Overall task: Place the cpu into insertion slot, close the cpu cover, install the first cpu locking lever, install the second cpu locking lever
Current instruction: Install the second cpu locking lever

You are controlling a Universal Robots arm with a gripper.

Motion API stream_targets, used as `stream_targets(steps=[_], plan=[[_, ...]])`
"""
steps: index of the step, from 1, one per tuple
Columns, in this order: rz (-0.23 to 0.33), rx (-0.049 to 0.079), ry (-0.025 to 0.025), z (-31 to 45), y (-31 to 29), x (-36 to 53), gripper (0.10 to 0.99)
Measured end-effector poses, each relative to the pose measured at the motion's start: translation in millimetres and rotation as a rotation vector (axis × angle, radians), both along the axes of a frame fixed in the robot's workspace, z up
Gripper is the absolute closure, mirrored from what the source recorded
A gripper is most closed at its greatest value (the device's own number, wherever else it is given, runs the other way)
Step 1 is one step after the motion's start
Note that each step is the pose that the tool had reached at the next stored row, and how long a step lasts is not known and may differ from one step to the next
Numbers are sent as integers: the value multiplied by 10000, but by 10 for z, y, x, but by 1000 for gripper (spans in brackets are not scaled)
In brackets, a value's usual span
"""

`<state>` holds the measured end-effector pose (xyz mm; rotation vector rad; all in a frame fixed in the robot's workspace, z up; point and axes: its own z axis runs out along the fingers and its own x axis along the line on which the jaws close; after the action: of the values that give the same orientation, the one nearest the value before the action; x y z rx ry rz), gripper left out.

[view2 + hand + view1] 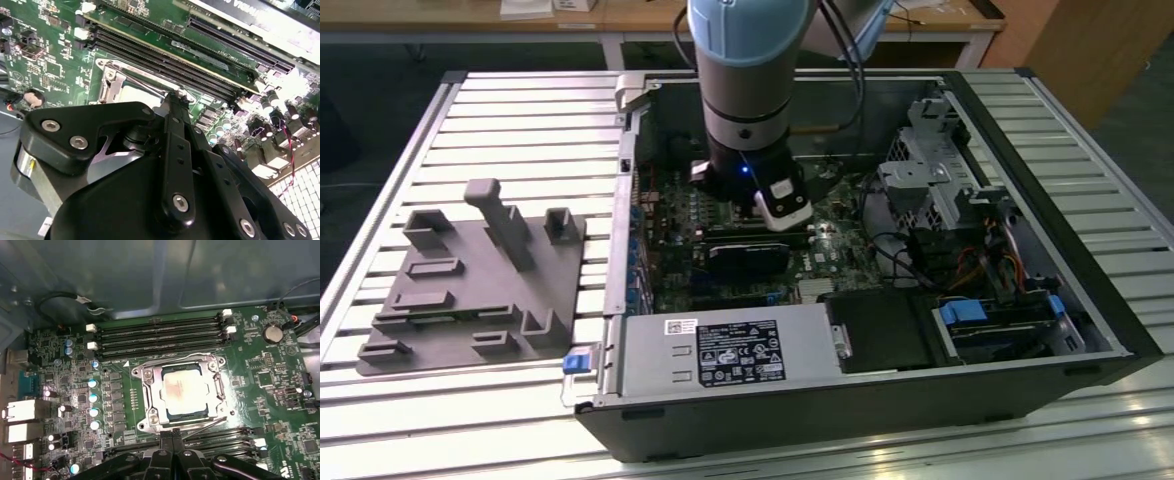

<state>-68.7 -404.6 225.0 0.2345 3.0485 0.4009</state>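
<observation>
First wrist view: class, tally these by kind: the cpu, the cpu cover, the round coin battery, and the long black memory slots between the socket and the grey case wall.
cpu: 1
cpu cover: 1
coin battery: 1
memory slots: 4
Total: 7

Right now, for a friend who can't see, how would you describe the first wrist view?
A silver-grey chip lies under a square metal frame on a green circuit board. The robot's black gripper, fingers together, is right beside the frame, near a thin wire lever.
</observation>
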Motion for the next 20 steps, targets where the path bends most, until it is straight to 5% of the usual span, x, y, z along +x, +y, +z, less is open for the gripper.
stream_targets(steps=[20], plan=[[0,278,-1,-122,-64,-101,980]])
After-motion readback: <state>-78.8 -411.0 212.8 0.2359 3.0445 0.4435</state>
